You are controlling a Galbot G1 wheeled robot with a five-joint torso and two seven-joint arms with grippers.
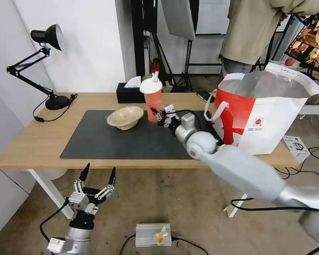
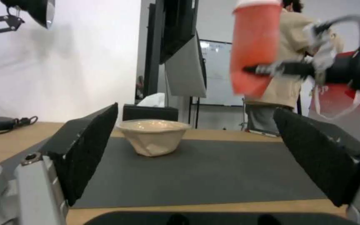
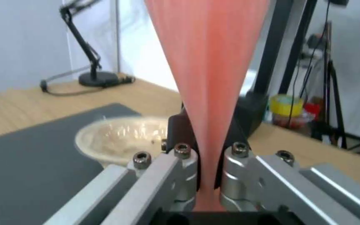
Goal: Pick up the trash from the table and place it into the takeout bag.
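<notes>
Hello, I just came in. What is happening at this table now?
The robot is clearing trash into the takeout bag, which stands open at the right end of the table. Its right gripper is shut on the red cup, squeezing it low on its body; in the left wrist view the cup hangs clear above the mat. The beige bowl sits on the mat beside it. The left gripper is open, waiting in front of the table's front edge.

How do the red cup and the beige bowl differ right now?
The red cup is tall, lidded and clamped in the right gripper; the beige bowl is shallow, open and sits untouched on the dark mat. In the left wrist view the cup hangs above the mat. Both stand upright.
</notes>
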